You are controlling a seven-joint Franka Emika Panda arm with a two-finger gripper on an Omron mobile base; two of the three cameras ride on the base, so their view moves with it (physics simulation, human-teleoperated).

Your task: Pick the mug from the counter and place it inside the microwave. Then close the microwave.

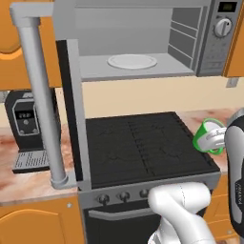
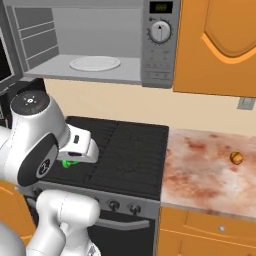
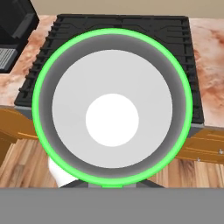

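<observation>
Pincer [image 1: 215, 138] closed on the mug [image 1: 208, 136], carried in the air above the right edge of the black stove [image 1: 143, 147], clear of the counter [image 2: 210, 170]; the microwave [image 1: 138, 43] cavity lies above and to the left, door [image 1: 71, 109] swung wide, turntable plate [image 1: 132, 61] bare. Mug axis runs along the pincer's own line, mouth facing the hand camera. Hand view gives rim and white interior head-on; left base view gives mug height relative to the cavity floor; right base view has the arm hiding all but a green sliver
</observation>
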